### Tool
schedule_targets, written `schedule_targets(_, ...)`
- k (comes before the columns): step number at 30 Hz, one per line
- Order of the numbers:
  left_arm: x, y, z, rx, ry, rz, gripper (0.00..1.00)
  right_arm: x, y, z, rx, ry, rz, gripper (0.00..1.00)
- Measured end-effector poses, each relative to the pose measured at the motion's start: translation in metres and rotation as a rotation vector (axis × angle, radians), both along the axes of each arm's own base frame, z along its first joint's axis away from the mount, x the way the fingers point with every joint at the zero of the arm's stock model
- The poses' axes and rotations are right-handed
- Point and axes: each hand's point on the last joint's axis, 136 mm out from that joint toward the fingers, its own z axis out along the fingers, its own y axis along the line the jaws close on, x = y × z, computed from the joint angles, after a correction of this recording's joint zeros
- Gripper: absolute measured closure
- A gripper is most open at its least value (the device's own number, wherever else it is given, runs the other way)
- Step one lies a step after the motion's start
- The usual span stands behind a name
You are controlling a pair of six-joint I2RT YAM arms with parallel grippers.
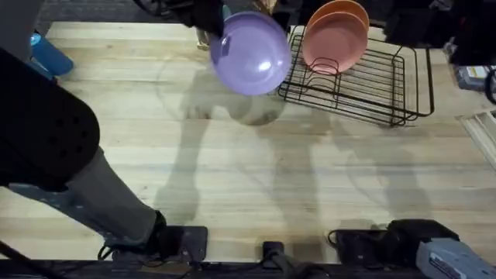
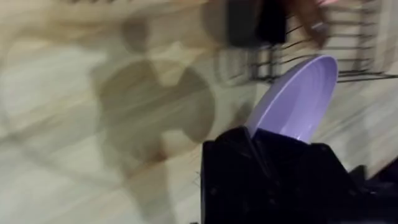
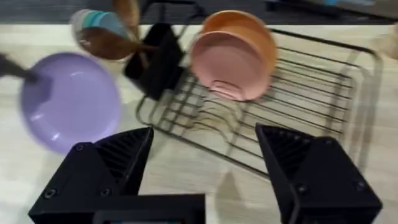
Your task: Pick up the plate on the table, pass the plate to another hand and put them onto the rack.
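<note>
The round lavender-purple plastic plate (image 1: 249,53) is already off the large light wooden butcher-block table (image 1: 256,167): it hangs tilted in the air near the far edge, just beside the left end of the black wire dish-drying rack (image 1: 364,85), with its shadow on the boards beneath. I judge that the pick-up is done and the hand-over is what comes now; the passing and the placing on the rack are both still to do. The left gripper (image 2: 261,140) has the plate by its rim, the black fingers closed narrowly on the edge, as the left wrist view shows with the plate (image 2: 297,99) rising straight out of them. The right gripper (image 3: 205,168) holds nothing; its two black fingers (image 3: 121,155) stand wide apart, and between and beyond them lie the rack (image 3: 298,118) and, off to one side, the purple plate (image 3: 71,99), well apart from these fingers. In the rack's left part two plates already stand upright in the slot wires, a pink plate (image 1: 333,45) in front and an orange plate (image 1: 345,12) close behind it, so the free slots to their right seem the likely place for the purple one. A teal and brown object (image 3: 102,31) sits at the far edge near the rack; I cannot tell what it is.
</note>
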Motion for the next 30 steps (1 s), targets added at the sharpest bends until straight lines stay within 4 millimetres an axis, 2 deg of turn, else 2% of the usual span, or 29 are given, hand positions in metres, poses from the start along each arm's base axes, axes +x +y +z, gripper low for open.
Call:
schedule_targets(2, 0.002, -0.009, 0.006, -0.047, -0.020, -0.020, 0.958, 0.005, 0.011, -0.004, 0.040, 0.017, 0.050, 0.004)
schedule_targets(3, 0.002, -0.020, 0.011, -0.089, -0.027, -0.040, 0.958, 0.012, 0.025, -0.011, 0.114, 0.057, 0.106, 0.004)
schedule_targets(4, 0.002, -0.023, 0.012, -0.098, -0.027, -0.047, 0.958, 0.014, 0.029, -0.013, 0.144, 0.071, 0.122, 0.004)
schedule_targets(10, -0.003, -0.035, 0.015, -0.127, -0.020, -0.071, 0.958, 0.016, 0.051, -0.023, 0.362, 0.194, 0.147, 0.004)
schedule_targets(12, -0.003, -0.036, 0.015, -0.131, -0.018, -0.069, 0.958, 0.016, 0.062, -0.028, 0.493, 0.281, 0.116, 0.004)
schedule_targets(18, -0.003, -0.036, 0.015, -0.132, -0.018, -0.069, 0.958, 0.013, 0.078, -0.030, 0.467, 0.292, 0.141, 0.005)
schedule_targets(24, -0.003, -0.036, 0.015, -0.132, -0.018, -0.069, 0.958, 0.015, 0.088, -0.039, 0.342, 0.266, 0.083, 0.004)
schedule_targets(30, -0.003, -0.036, 0.015, -0.132, -0.018, -0.069, 0.957, 0.019, 0.105, -0.039, 0.252, 0.210, 0.069, 0.004)
